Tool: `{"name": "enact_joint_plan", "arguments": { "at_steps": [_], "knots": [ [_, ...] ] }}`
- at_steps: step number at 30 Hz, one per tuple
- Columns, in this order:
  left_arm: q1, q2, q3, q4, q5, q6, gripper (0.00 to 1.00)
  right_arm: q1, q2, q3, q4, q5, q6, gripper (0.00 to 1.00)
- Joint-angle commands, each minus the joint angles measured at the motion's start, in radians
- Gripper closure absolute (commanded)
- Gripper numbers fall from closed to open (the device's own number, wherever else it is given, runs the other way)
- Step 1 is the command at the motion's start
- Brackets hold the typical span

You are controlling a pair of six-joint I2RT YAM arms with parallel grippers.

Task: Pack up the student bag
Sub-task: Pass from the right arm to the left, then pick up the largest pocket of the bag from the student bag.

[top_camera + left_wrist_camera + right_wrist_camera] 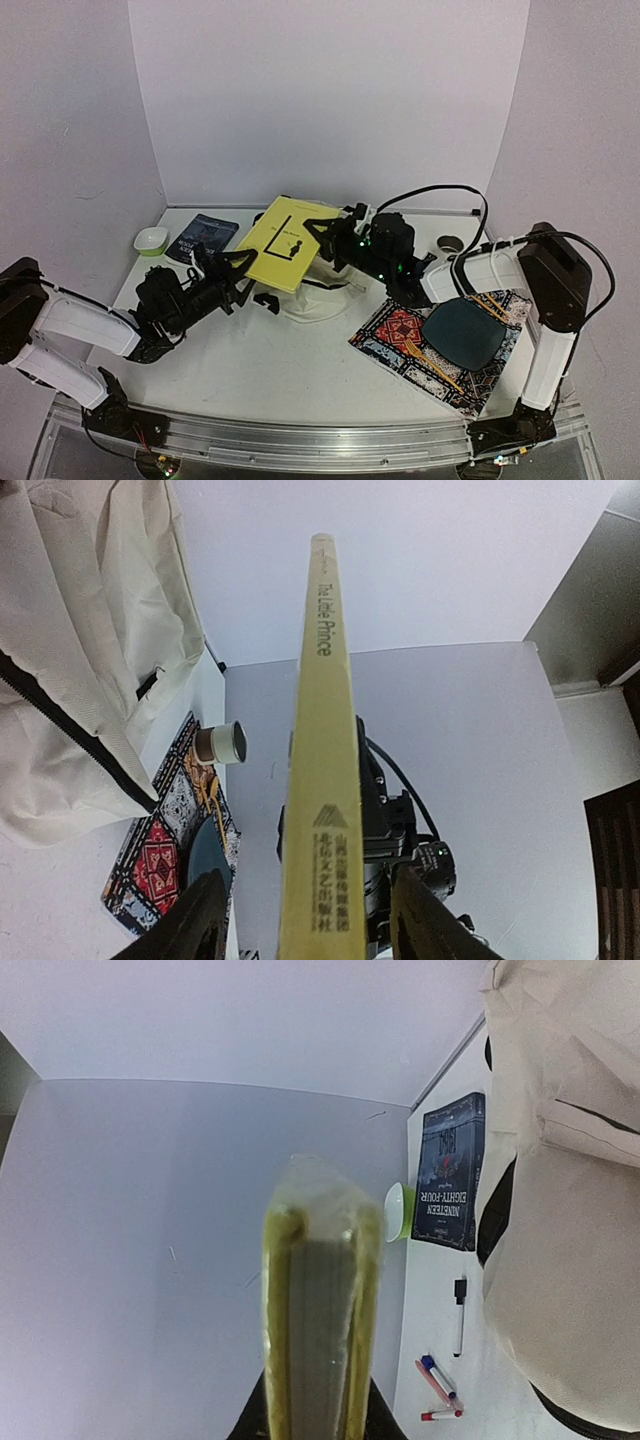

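Yellow book (288,243), spine reads "The Little Prince", is up off the bench (300,370) and tilted, between both arms. Right end effector (312,1415) is pinching the book at its page edge, fingers pressed on both covers. Left end effector (310,925) is spread, with one finger on each side of the spine and a visible gap on both sides, so it is not gripping.

Student bag (320,300) is cream fabric with a black zip line. It lies on the bench right under the book, lower than both end effectors and roughly between them. In the left wrist view the bag (80,630) sits upper left, apart from the fingers. In the right wrist view the bag (570,1210) fills the right side, also clear of the fingers.

A dark book (205,235) and a green bowl (151,240) are at the back left. A patterned placemat (400,335) with a dark plate (462,332) is at the right. Pens (435,1380) lie on the bench near the bag.
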Motion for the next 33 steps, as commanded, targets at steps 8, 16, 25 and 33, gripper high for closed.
{"name": "enact_joint_plan", "arguments": {
  "at_steps": [8,16,25,33],
  "knots": [
    [-0.006,0.039,0.061,0.118,-0.017,0.011,0.74,0.014,0.029,0.058,0.242,-0.067,0.048,0.99],
    [0.002,-0.047,-0.031,0.118,-0.109,0.035,1.00,0.015,0.027,0.046,0.191,-0.141,-0.093,0.72],
    [0.116,-0.075,-0.116,0.113,-0.017,0.013,1.00,0.013,-0.010,0.047,-0.135,-0.241,-0.438,0.45],
    [0.269,-0.146,-0.177,0.090,0.116,-0.001,1.00,0.013,-0.117,0.091,-0.560,-0.182,-0.867,0.34]
  ]
}}
